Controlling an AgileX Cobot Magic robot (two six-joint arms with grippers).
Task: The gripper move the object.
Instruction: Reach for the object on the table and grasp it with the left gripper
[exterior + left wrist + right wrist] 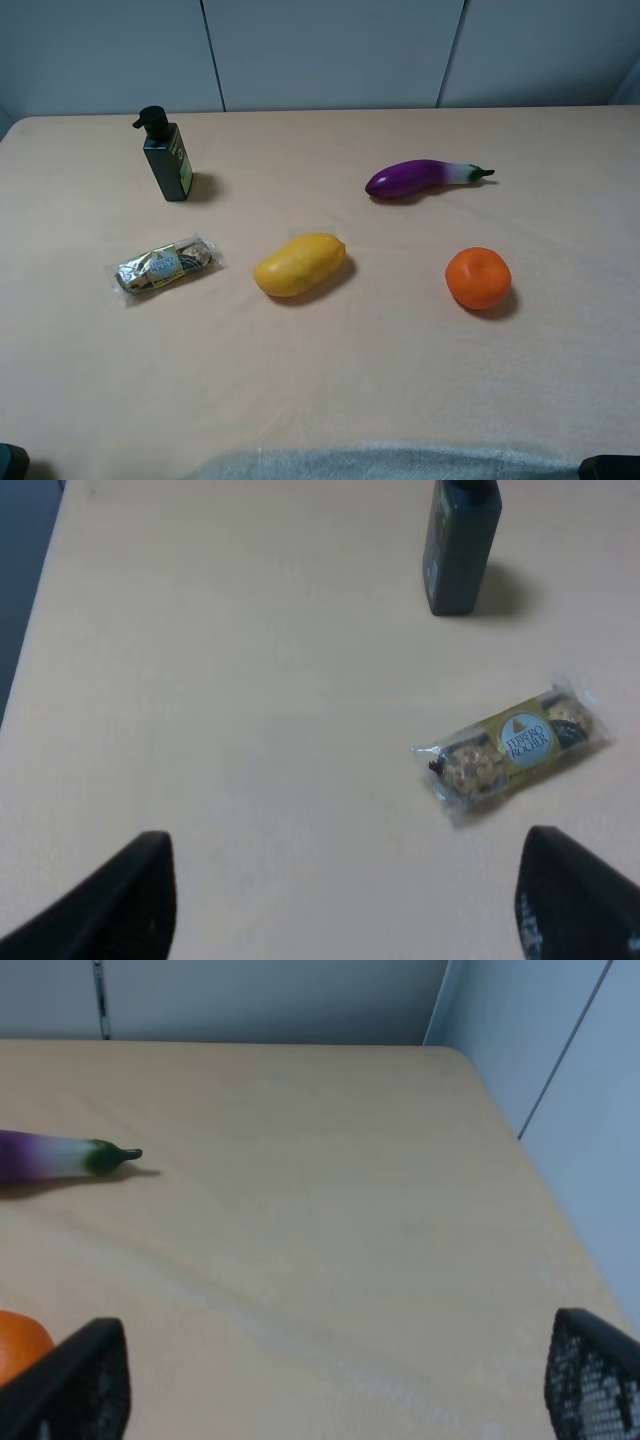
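— Five things lie on the tan table [330, 400] in the high view. Where is the pump bottle?
— The bottle [166, 157] stands upright toward the far left corner, with nothing touching it. The chocolate pack [165, 264] lies near it, closer to the front edge. A yellow fruit [300, 265] sits in the middle. An eggplant [425, 177] lies farther back on the right, and an orange [478, 278] sits to the right of the fruit.
— And the left wrist camera?
— The left gripper [345, 860] hangs over bare table, its fingers [140, 900] spread wide with nothing between them. The bottle is ahead of it, upright, with its pump cut off by the frame. The chocolate pack lies closer to the gripper than the bottle does, but apart from both.
— The right wrist camera?
— The right gripper [338, 1330] is also spread wide and holds nothing, above the table near its right edge. Only the eggplant's stem end and a sliver of the orange show there, both well clear of the fingers.
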